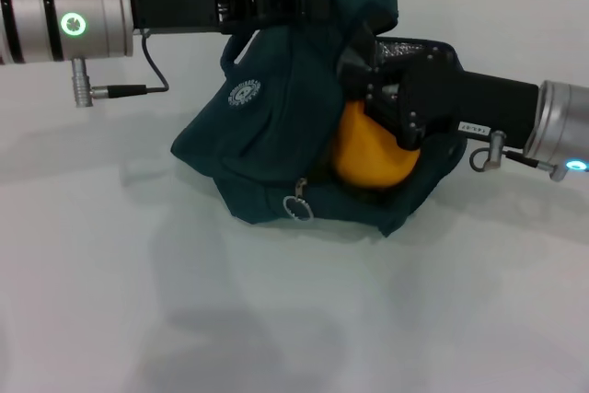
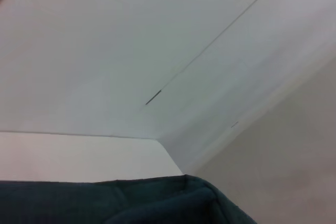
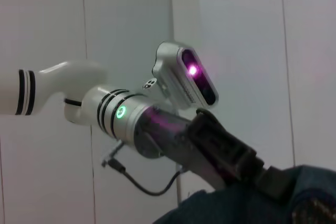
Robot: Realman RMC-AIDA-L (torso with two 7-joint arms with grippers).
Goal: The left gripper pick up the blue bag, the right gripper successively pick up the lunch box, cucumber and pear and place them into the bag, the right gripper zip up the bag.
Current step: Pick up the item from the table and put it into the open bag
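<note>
The blue bag [image 1: 276, 135] stands on the white table, and my left gripper [image 1: 276, 2] is shut on its top edge and holds it up. The same dark fabric shows in the left wrist view as the bag [image 2: 157, 203]. The orange-yellow pear [image 1: 368, 158] sits in the bag's open side. My right gripper [image 1: 373, 89] reaches in from the right, against the pear's upper side. In the right wrist view the left gripper [image 3: 231, 156] clamps the bag [image 3: 252, 203]. The lunch box and the cucumber are hidden.
A zipper pull [image 1: 297, 204] hangs at the bag's lower front. The white table [image 1: 276, 319] stretches bare in front of the bag, with a white wall behind. A cable [image 1: 152, 66] loops under the left wrist.
</note>
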